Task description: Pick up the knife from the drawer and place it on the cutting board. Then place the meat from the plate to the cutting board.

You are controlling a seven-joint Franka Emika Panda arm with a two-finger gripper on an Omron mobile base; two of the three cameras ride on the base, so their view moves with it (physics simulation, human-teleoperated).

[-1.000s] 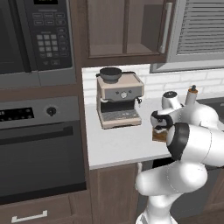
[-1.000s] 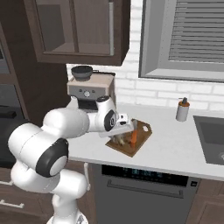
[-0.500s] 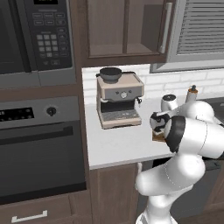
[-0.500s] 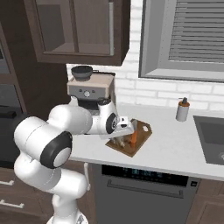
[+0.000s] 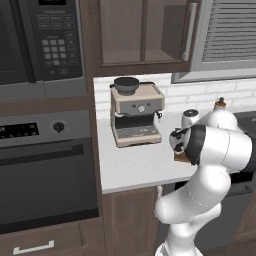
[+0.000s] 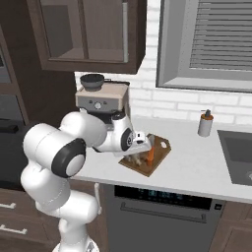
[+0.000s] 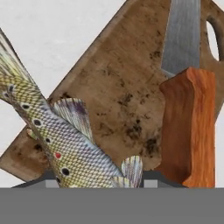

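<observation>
Over the cutting board (image 6: 156,158), near the front edge of the counter (image 6: 197,170), we see the gripper (image 6: 139,152) hanging low. From the hand view, the meat (image 7: 48,131) runs out from between the finger tips and slants across the board's (image 7: 118,96) near corner and past its edge over the pale counter (image 7: 52,35); it looks pinched in the jaws, though the tips are mostly hidden, so we cannot tell how hard they press. Beside it on the board lies the knife (image 7: 189,100), its orange-brown handle towards us and the grey blade pointing past the board's handle hole. Behind the arm, at the back of the counter, stands the coffee machine (image 5: 136,118), and a soap bottle (image 6: 205,123) sits near the sink (image 6: 238,155).
</observation>
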